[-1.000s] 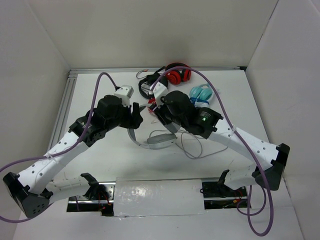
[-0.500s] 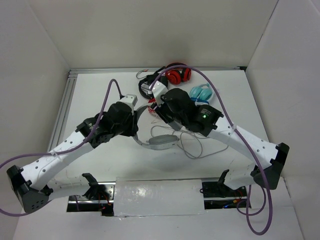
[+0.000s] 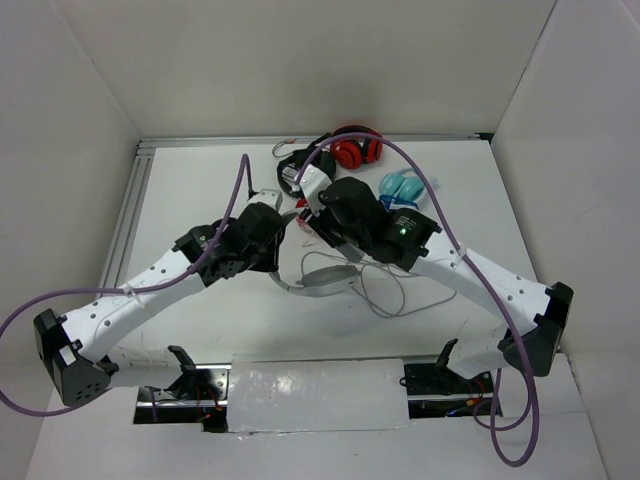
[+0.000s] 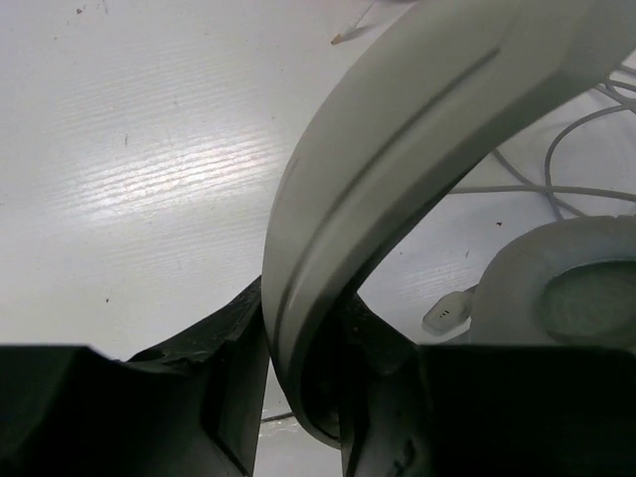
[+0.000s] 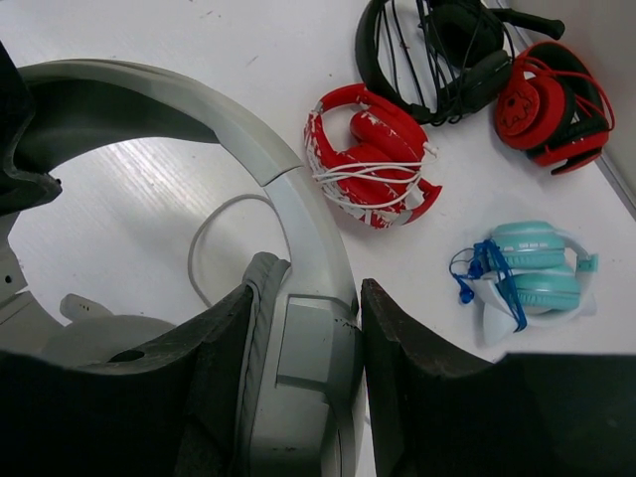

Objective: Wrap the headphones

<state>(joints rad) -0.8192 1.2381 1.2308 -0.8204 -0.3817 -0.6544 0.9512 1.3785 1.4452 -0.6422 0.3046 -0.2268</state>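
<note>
White walls [image 3: 300, 60] enclose the white bench [image 3: 200, 200]. At its far side lie two red pairs [image 5: 373, 159], one black pair [image 5: 437, 40] and one blue pair [image 5: 527, 278]. The grey-white headphones [image 3: 320, 283] are in the middle, the left fingers [image 4: 229, 397] pinching the headband [image 4: 397, 149], the right fingers [image 5: 214, 368] pinching one end.

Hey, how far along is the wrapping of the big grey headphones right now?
Done: nothing of the wrap itself. In hand: both arms grip the headphones, with the left gripper closing its jaws on the headband and the right gripper closing its jaws on one end of the band. Left: the cable lies in loose loops on the table, so all the winding remains.
</note>
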